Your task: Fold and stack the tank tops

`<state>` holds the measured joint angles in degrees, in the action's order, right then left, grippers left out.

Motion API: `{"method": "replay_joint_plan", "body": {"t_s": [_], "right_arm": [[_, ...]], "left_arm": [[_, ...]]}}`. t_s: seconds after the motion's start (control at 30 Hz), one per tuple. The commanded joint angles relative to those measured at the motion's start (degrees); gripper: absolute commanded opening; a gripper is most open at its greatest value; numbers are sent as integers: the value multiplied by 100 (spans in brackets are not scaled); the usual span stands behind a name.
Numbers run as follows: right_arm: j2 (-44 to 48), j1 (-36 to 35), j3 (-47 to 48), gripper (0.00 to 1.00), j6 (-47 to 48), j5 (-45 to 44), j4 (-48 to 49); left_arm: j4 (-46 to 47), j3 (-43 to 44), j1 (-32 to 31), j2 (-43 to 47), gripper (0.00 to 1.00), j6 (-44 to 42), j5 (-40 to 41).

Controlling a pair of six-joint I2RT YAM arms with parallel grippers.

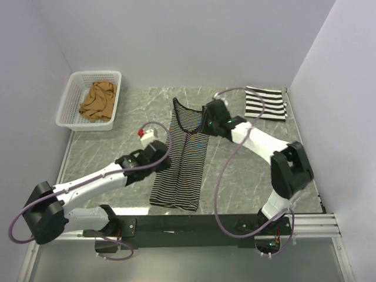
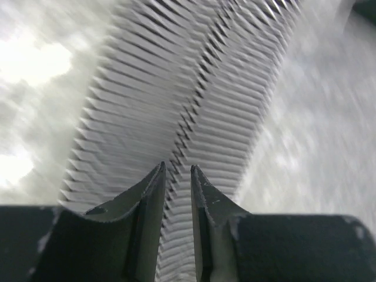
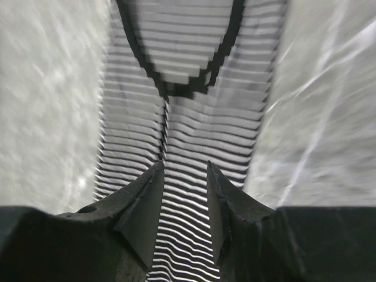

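Observation:
The thin dark multicolour striped tank top (image 1: 179,161) lies flat on the marble table, folded into a long narrow strip with its neckline at the far end. My left gripper (image 1: 164,147) hovers over its left side; in the left wrist view (image 2: 176,167) the jaws stand a narrow gap apart above the striped cloth (image 2: 176,88), holding nothing. My right gripper (image 1: 205,121) is over its upper right part; in the right wrist view (image 3: 184,164) it is open above the cloth (image 3: 188,135) just below the neckline. The black-and-white striped top (image 1: 265,103) lies folded at the far right. The tan-brown top (image 1: 98,100) sits crumpled in the basket.
The white mesh basket (image 1: 73,97) stands at the far left corner. White walls close in the table on the left, back and right. The arms' purple cables loop over the near part of the table.

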<state>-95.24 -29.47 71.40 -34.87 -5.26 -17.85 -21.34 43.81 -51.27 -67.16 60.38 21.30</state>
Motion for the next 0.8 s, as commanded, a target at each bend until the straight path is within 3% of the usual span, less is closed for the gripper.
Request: {"method": "replay_joint_plan", "body": {"t_s": [0.0, 0.13, 0.33, 0.6, 0.77], "right_arm": [[-547, -102, -205, 43, -204, -19, 176], [-1222, -6, 276, 47, -143, -116, -16], [-2120, 135, 1155, 45, 33, -177, -508], [-3025, 363, 2096, 43, 332, -283, -1105], [-3641, 521, 3265, 43, 639, -397, -1625]], "left_arm": [[480, 83, 939, -262, 30, -508, -423], [473, 1038, 1592, -1436, 30, -992, -434], [429, 2042, 1980, -2800, 29, -1424, -468], [474, 3000, 2331, -3874, 33, -1960, -812], [298, 4020, 2586, -4639, 32, -2127, -759]]}}
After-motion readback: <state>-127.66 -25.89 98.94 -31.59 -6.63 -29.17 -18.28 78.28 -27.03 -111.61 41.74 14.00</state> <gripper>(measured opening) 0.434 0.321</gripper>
